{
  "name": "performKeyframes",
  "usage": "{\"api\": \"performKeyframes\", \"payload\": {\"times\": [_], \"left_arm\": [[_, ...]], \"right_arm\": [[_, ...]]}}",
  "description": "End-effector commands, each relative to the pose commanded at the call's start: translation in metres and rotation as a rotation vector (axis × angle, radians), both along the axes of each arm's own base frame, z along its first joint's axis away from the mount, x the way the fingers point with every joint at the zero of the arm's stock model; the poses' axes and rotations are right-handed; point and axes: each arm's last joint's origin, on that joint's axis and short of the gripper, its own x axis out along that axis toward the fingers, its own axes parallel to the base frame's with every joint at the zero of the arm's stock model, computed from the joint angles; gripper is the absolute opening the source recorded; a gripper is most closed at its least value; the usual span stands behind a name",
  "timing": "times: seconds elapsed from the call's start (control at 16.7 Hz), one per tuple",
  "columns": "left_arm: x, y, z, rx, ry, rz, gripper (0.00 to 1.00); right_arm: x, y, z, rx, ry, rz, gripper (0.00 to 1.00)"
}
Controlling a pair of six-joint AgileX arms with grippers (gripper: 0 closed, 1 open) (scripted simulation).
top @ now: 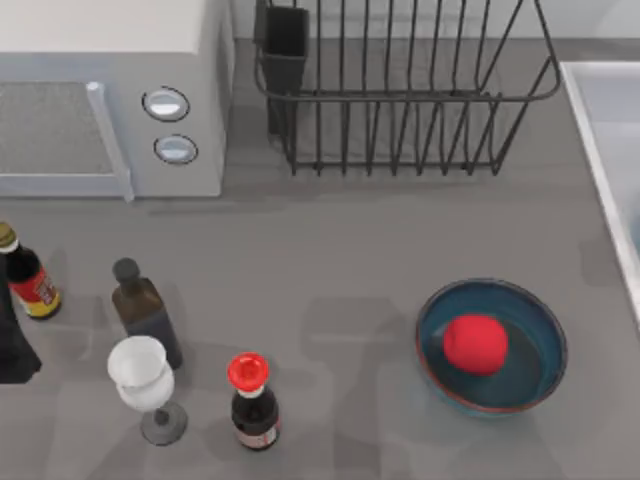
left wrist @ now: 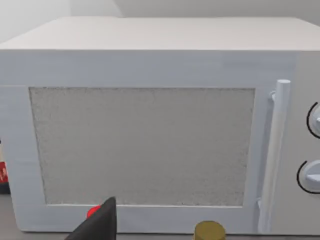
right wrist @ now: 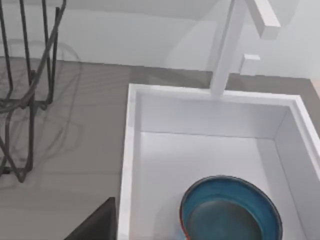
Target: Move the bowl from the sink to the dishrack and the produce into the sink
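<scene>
Dishrack (top: 400,100): stiff black wire frame at the far side of the table (top: 330,270), unlikely to shift when a bowl is set between its upright bars. Its far edge is cut off in the top view.

Sink (right wrist: 131,150): white basin at the table's right side, below a white faucet (right wrist: 225,50). The near part of its floor is cut off in the right wrist view.

Bowl (right wrist: 230,210): teal glazed, resting on the sink floor, with its near rim cut off. It is judged rigid, fairly heavy, slippery and liable to chip. Take hold across the rim wall, one jaw inside and one outside.

Second bowl (top: 530,350): identical in look, standing on the table just left of the sink.

Produce (top: 475,343): red fruit lying inside the second bowl. It is judged light, smooth and apt to roll. Grasp it across its widest part from above.

Left end effector (left wrist: 100,222): a dark wedge before the microwave (left wrist: 150,145); its opening cannot be told.

Right end effector (right wrist: 95,222): a dark wedge just beside the sink; its opening and any load cannot be told.
</scene>
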Motion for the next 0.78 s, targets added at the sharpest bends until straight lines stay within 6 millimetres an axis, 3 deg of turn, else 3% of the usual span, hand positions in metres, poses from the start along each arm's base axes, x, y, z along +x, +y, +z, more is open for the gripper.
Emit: {"api": "performKeyframes", "payload": {"times": [0.18, 0.36, 0.54, 0.78], "left_arm": [[0.0, 0.0, 0.0, 0.0, 0.0, 0.0, 1.0], [0.0, 0.0, 0.0, 0.0, 0.0, 0.0, 1.0], [0.0, 0.0, 0.0, 0.0, 0.0, 0.0, 1.0], [0.0, 0.0, 0.0, 0.0, 0.0, 0.0, 1.0]], "right_arm": [[0.055, -0.015, 0.028, -0.021, 0.177, -0.026, 1.0], [0.121, -0.039, 0.035, -0.028, 0.367, -0.046, 1.0], [0.187, -0.069, 0.018, -0.018, 0.556, -0.057, 1.0], [0.254, -0.113, -0.036, 0.02, 0.789, -0.059, 1.0]]}}
